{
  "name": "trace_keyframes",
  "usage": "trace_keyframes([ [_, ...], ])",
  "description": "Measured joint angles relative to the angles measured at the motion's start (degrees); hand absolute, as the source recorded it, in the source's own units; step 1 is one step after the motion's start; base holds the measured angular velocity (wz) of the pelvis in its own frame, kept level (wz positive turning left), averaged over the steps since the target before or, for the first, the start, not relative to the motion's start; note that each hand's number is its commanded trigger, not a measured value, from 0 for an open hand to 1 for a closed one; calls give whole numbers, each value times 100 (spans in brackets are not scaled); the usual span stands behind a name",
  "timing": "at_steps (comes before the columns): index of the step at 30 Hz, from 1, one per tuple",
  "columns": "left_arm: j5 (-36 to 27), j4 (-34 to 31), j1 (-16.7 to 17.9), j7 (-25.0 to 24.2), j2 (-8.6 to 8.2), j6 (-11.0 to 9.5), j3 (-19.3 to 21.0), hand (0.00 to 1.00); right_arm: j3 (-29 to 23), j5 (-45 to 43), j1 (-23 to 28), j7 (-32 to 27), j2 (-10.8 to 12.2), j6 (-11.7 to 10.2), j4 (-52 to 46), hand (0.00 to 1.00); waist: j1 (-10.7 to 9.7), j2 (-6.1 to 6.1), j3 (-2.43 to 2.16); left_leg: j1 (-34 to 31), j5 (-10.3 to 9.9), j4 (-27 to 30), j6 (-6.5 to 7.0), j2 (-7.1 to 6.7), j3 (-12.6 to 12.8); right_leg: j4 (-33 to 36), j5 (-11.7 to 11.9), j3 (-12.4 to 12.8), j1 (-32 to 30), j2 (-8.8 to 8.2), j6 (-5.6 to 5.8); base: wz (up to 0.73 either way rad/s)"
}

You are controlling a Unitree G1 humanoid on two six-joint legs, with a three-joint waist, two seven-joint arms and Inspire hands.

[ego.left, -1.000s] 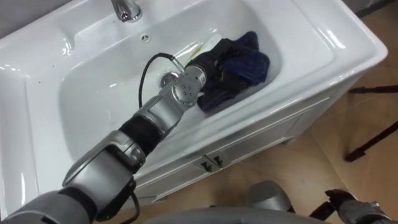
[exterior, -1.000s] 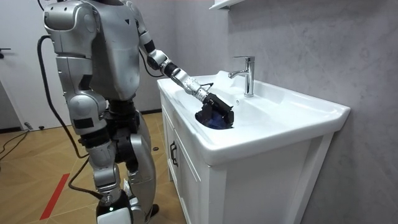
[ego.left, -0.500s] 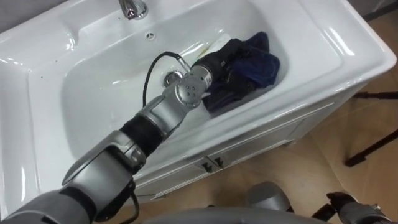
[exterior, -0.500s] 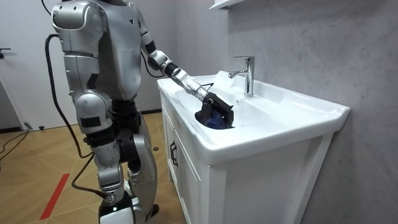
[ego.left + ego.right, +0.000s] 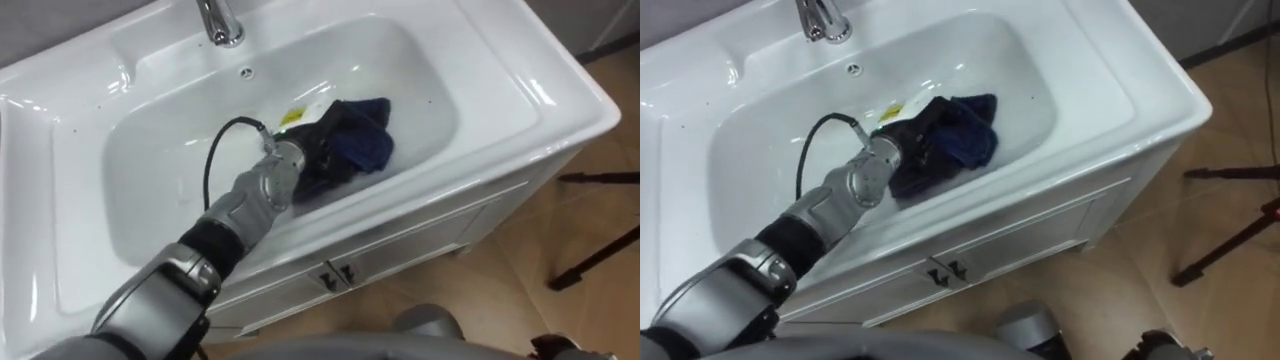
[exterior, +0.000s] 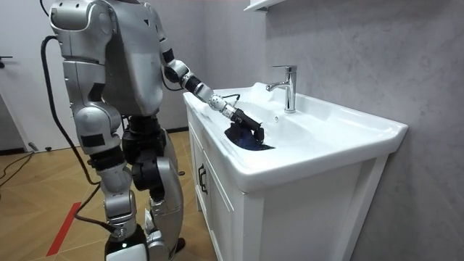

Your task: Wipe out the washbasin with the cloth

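Mid-wipe: at frame centre, the left robot hand (image 5: pixel 312 160) sits on a cloth (image 5: pixel 365 146) in the basin (image 5: pixel 150 190), grip unclear. Next move, probably: sweep toward the basin's left.

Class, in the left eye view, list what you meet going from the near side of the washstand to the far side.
Nearest first: cabinet handles → dark blue cloth → overflow hole → faucet.

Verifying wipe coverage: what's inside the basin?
A dark blue cloth with the left hand on it, and a small yellow label on the hand. The basin floor under them is covered.
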Motion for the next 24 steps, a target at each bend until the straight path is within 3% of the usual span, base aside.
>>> trace_keyframes([
  [4, 423, 264, 326, 275, 259, 2, 371, 100, -338, -173, 35, -3, 4, 14, -8, 0, 138, 45, -79, 108, 3, -23, -7, 21, -8, -63, 27, -4, 110, 23, -25, -7],
  [6, 802, 398, 593, 451, 466, 60, 777, 100, -609, -385, 27, -20, 14, 37, -56, 0, 226, 103, -122, 150, 2, -26, -15, 51, -1, -92, 55, 51, 142, 61, -43, -13],
  [9, 1330, 373, 950, 689, 724, 128, 1190, 100, -814, -417, 133, -51, 24, 42, -77, 0, 357, 143, -156, 205, 22, -34, -52, 75, -9, -162, 72, 53, 233, 102, -66, 1],
  [11, 1394, 374, 1042, 783, 807, 158, 1230, 100, -826, -390, 169, -54, -2, 49, -105, 0, 485, 177, -170, 254, 32, -42, -68, 89, 2, -177, 98, 60, 270, 108, -83, -5],
  [15, 1377, 368, 1167, 890, 821, 197, 1281, 100, -861, -464, 157, -36, -71, -24, -279, 0, 680, 264, -181, 326, 18, -34, -93, 153, 99, -249, 138, 162, 306, 156, -121, -23],
  [19, 1383, 272, 1263, 851, 821, 197, 1474, 100, -995, -535, 168, -18, -119, -38, -475, 0, 706, 320, -202, 316, 18, -31, -95, 183, 118, -288, 174, 189, 307, 193, -144, -5],
  [24, 1390, -193, 1512, 677, 879, 197, 2080, 100, -1277, -681, 194, -169, -120, -95, -489, 0, 783, 499, -204, 258, 32, -20, -116, 199, -29, -371, 200, 159, 321, 222, -184, 2],
])
